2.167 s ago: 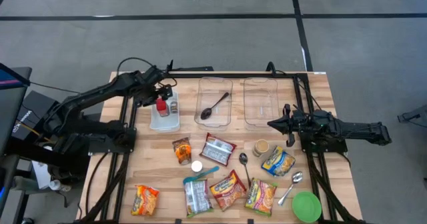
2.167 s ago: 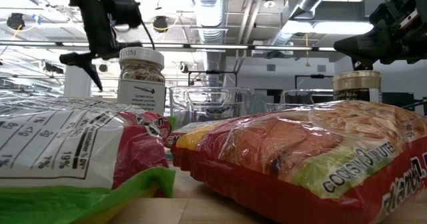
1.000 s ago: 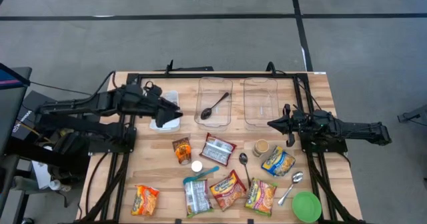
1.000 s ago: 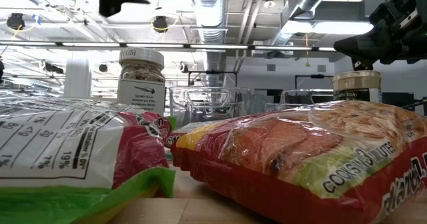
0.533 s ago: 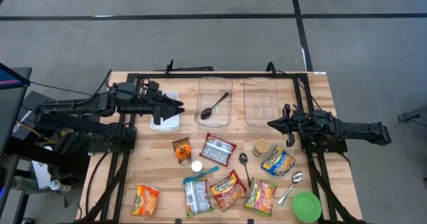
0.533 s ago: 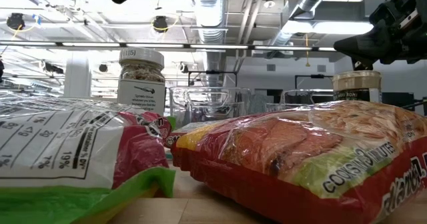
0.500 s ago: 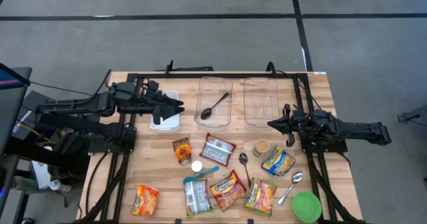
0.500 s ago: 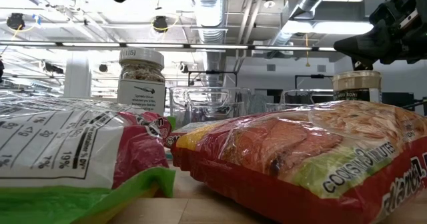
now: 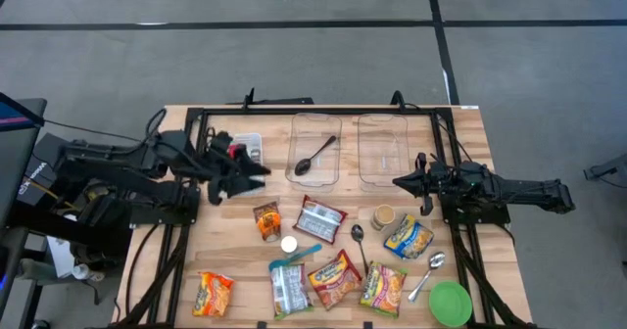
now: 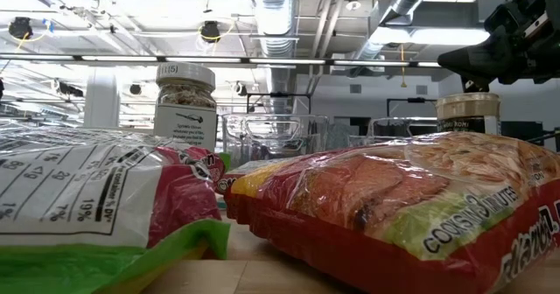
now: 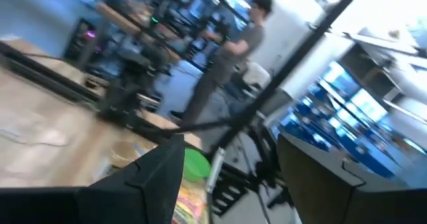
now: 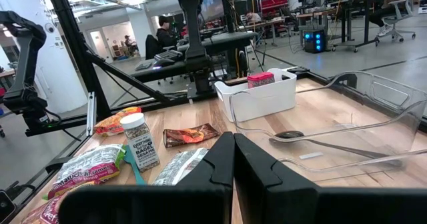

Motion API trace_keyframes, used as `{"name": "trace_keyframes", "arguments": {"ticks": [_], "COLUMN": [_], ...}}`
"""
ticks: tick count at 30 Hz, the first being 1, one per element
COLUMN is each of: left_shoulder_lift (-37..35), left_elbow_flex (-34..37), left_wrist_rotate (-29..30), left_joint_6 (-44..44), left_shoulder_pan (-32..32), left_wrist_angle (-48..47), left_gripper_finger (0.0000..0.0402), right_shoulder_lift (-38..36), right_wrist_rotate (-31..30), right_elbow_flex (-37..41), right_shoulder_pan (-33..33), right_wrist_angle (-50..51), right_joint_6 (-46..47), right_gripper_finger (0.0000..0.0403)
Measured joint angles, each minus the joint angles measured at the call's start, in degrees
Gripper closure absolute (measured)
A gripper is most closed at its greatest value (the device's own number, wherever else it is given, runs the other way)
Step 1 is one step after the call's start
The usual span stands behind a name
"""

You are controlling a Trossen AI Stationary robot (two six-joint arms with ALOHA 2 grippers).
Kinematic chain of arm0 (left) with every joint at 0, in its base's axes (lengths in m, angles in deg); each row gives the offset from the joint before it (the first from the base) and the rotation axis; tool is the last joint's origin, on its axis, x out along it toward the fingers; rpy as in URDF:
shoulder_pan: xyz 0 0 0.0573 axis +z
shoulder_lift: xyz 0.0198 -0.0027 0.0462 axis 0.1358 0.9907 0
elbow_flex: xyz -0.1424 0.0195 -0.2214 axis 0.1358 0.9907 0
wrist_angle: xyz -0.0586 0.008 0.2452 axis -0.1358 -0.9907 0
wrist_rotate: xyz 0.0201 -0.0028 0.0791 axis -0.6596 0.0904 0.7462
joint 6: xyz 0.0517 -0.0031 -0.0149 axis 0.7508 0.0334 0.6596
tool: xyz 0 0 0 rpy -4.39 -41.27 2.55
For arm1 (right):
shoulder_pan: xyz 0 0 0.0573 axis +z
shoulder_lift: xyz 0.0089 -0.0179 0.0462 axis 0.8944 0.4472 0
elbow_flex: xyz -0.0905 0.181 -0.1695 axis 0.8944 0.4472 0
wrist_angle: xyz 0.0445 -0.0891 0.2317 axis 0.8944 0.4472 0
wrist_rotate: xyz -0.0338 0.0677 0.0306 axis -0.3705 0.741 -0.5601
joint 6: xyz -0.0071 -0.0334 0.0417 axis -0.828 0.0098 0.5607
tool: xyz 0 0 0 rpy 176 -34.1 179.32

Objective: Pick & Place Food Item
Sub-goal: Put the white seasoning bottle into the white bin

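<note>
Since half a second ago, the left arm is swinging back from over the white bin (image 9: 242,145) at the far left of the surface (image 9: 470,123), and its left pincer (image 9: 257,170) is now hanging just in front of that bin, above bare wood. In the bin a red-capped bottle (image 9: 235,150) is standing, apparently already placed.

Trouble could be coming if the left pincer drops toward the loose food items near the front edge: the orange snack packet (image 9: 266,220) and the white-lidded spice jar (image 9: 288,243) are lying close together, so a careless descent could be nudging one while reaching for the other. The slick ramen packets (image 9: 335,277) are also likely to slide instead of being gripped.

The left pincer is spread wide in its wrist view, holding nothing and touching nothing. The right pincer (image 9: 400,182) is waiting near the right edge, just beside the right-hand clear tray (image 9: 381,151); its fingers (image 12: 217,159) are pressed together with nothing between them.
</note>
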Motion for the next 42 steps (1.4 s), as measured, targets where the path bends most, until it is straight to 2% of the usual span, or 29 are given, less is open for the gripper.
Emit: {"name": "trace_keyframes", "arguments": {"ticks": [6, 14, 24, 30, 34, 42], "left_shoulder_lift": [4.76, 12.78, 16.79, 16.73, 16.74, 17.16], "left_elbow_flex": [-0.02, -0.02, 0.04, 0.04, 0.07, 0.07], "left_wrist_rotate": [2.12, 5.72, 6.51, 8.19, 11.55, 20.68], "left_joint_6": [-0.58, -8.06, -29.67, -36.14, -34.90, -19.32], "left_shoulder_pan": [-8.25, -14.89, -16.12, -16.17, -17.07, -21.80], "left_wrist_angle": [0.96, -2.17, -22.26, -32.17, -33.41, -28.13], "left_gripper_finger": [0.0185, 0.0206, 0.0245, 0.0267, 0.0278, 0.0286], "right_shoulder_lift": [0.00, -0.01, 0.00, -0.01, 0.00, 0.00], "right_wrist_rotate": [0.00, 0.00, 0.00, 0.00, 0.00, 0.00], "right_elbow_flex": [0.02, 0.01, 0.02, 0.00, 0.00, 0.01], "right_shoulder_pan": [-0.01, 0.01, 0.01, 0.01, 0.01, 0.00], "right_wrist_angle": [-0.01, 0.00, -0.01, -0.01, 0.01, -0.01], "right_joint_6": [0.00, -0.01, 0.00, 0.00, -0.02, -0.02], "right_gripper_finger": [0.0403, 0.0403, 0.0403, 0.0403, 0.0403, 0.0403]}}
